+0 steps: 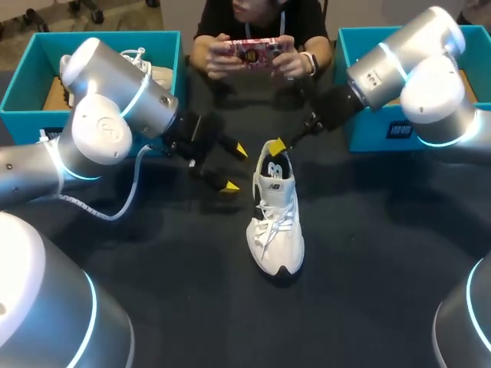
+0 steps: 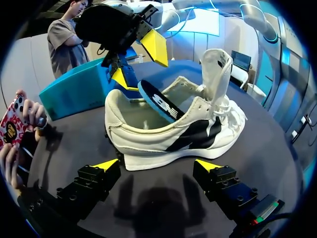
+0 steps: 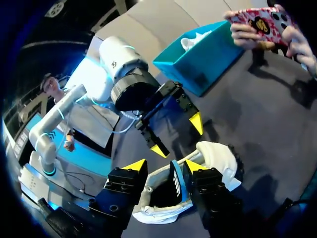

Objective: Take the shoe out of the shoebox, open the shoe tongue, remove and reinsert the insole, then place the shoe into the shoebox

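Closing the spread right gripper (image 3: 166, 164) squarely on the half-raised insole (image 2: 161, 101) at mid-frame comes first — the left gripper (image 2: 156, 163), likewise spread, should brace the shoe (image 2: 148, 144).

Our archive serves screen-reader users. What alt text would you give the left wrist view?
A white shoe stands on the dark table just ahead of the open left gripper, tongue pulled upright, its blue-edged insole tilted partly out of the heel. The open right gripper hovers at the insole's raised end, a teal shoebox behind.
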`<state>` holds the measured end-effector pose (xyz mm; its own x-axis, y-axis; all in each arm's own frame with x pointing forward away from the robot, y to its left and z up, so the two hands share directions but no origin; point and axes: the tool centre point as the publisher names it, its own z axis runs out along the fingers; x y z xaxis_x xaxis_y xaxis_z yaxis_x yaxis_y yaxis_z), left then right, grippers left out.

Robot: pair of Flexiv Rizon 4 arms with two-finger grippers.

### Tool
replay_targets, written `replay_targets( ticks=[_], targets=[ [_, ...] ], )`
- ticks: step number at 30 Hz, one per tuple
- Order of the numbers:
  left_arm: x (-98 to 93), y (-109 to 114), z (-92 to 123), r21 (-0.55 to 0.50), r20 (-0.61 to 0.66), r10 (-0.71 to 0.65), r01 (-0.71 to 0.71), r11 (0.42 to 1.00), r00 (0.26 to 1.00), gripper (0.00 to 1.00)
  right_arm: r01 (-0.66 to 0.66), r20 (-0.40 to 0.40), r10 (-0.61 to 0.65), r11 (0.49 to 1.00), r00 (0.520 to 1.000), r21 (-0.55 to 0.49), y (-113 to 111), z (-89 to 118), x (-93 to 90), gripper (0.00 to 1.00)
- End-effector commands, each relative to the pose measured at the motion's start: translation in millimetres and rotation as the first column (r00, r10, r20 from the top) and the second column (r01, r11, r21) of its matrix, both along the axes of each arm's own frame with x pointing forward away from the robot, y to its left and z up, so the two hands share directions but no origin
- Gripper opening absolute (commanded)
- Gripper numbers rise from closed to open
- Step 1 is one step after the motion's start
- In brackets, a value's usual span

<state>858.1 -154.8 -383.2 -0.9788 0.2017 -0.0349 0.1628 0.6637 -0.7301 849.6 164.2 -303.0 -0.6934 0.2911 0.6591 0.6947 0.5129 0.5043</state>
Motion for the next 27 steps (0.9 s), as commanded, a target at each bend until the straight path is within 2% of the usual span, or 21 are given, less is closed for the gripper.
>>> replay_targets(
  ticks=[1,4,9,14,19,22,24,25,26,27],
  targets=[
    [-3.0,3.6,3.6,0.002,0.003,0.001,-0.001,1.000,1.000,1.00,0.051,0.069,-0.052,0.999,0.996,0.018,-6.7,11.2,-7.0,0.49],
    [-3.9,5.5,4.5,0.002,0.002,0.001,-0.002,1.000,1.000,1.00,0.067,0.124,-0.072,0.997,0.990,0.046,-8.5,21.3,-4.8,0.48],
    [-5.5,9.1,5.2,0.007,-0.003,-0.002,0.002,1.000,1.000,1.00,0.098,0.169,-0.107,0.993,0.980,0.057,-14.5,37.8,-6.1,0.49],
    [-6.9,14.9,12.3,0.011,0.001,-0.015,0.015,1.000,1.000,1.00,0.154,0.180,-0.164,0.986,0.970,0.069,-25.2,51.2,-13.9,0.50],
    [-7.8,20.9,20.9,0.016,0.007,-0.024,0.023,1.000,1.000,1.00,0.233,0.165,-0.236,0.972,0.958,0.039,-35.4,62.6,-22.6,0.49],
    [-8.4,24.6,29.1,0.016,0.007,-0.029,0.029,0.999,1.000,1.00,0.286,0.141,-0.284,0.958,0.948,0.004,-39.2,67.0,-25.8,0.36],
    [-8.2,25.7,33.9,0.010,0.016,-0.030,0.030,1.000,0.999,1.00,0.310,0.141,-0.305,0.951,0.942,-0.010,-41.1,68.8,-27.2,0.20],
    [-7.9,26.4,36.6,0.008,0.018,-0.030,0.030,1.000,0.999,1.00,0.328,0.139,-0.322,0.944,0.937,-0.023,-42.0,69.9,-27.8,0.06],
    [-7.7,27.0,39.8,0.005,0.023,-0.032,0.031,0.999,0.999,1.00,0.338,0.139,-0.331,0.940,0.933,-0.033,-42.1,70.5,-28.0,0.00],
    [-7.1,27.4,43.6,0.000,0.032,-0.032,0.032,0.999,0.999,1.00,0.356,0.137,-0.346,0.933,0.928,-0.054,-42.3,71.7,-28.3,0.00]
  ],
)
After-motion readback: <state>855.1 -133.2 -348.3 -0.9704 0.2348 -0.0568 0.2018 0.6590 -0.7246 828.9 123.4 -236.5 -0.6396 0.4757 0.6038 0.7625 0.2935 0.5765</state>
